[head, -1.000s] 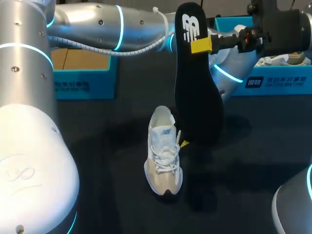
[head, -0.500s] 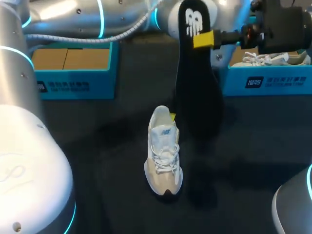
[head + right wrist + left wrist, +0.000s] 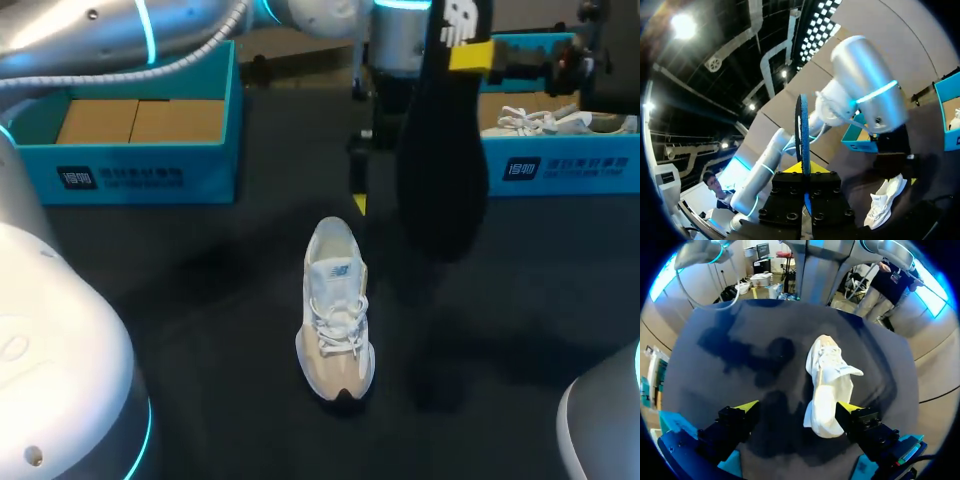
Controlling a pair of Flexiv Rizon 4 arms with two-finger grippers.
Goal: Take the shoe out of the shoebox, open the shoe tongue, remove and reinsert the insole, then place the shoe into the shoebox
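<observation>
- Dark surface (image 3: 200, 300), with the white shoe (image 3: 337, 310) sitting upright on it about mid-way, laces tied, toe toward the robot.
- Right jaws are pinching the black insole (image 3: 442, 150) near its upper end, so it hangs on end in the air off to the shoe's side.
- Left jaws are spread wide with nothing in them, hanging by the shoe's heel end.
- Back edge: the left shoebox (image 3: 150, 170) shows just cardboard, while the right shoebox (image 3: 560, 165) has a second shoe (image 3: 555, 120) in it.

Silver arms (image 3: 90, 25) with cyan rings; black fingers (image 3: 737, 421), yellow tips
</observation>
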